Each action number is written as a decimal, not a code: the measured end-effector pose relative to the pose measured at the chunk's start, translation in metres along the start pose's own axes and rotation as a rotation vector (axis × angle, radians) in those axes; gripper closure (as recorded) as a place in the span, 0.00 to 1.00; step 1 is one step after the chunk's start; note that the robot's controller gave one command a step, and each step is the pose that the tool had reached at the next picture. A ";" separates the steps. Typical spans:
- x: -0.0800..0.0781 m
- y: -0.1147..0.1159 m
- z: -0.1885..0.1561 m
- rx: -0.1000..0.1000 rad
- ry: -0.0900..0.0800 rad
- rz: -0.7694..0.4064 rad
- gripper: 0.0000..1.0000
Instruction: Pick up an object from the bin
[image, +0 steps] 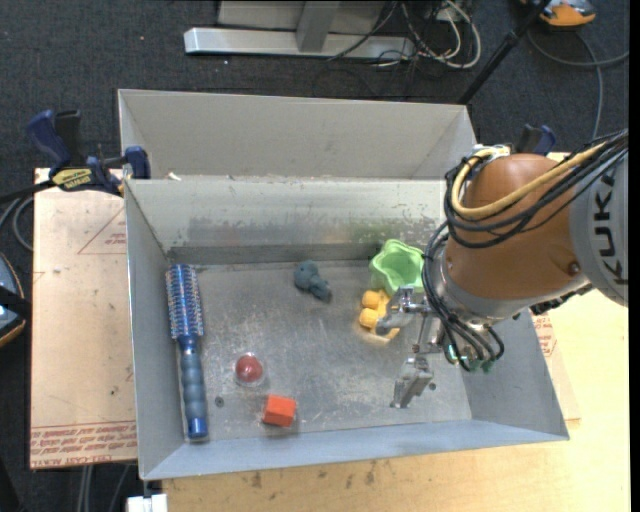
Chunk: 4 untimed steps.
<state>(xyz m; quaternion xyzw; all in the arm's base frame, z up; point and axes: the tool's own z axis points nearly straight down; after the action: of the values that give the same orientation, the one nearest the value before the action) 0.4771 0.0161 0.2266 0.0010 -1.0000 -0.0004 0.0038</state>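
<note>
My gripper (411, 388) hangs low over the bin floor at the right front, its fingers pointing down with nothing between them. A yellow toy piece (374, 312) lies just up and left of it, next to a light green cup-like thing (397, 264) by the back right. A small dark blue-grey figure (313, 281) rests near the back middle.
A blue hairbrush (187, 345) lies along the left wall. A red ball (249, 369) and an orange-red block (280, 411) sit at the front left of centre. The arm with its orange cover and cables looms over the bin's right side.
</note>
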 end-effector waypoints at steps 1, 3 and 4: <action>-0.043 0.063 0.105 -0.002 -0.002 0.013 0.00; -0.132 -0.046 0.104 0.006 -0.007 -0.680 0.00; -0.157 -0.062 0.150 -0.001 -0.011 -0.552 0.00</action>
<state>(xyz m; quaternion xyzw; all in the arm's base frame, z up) 0.6330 -0.0457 0.0751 0.2734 -0.9619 -0.0017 -0.0019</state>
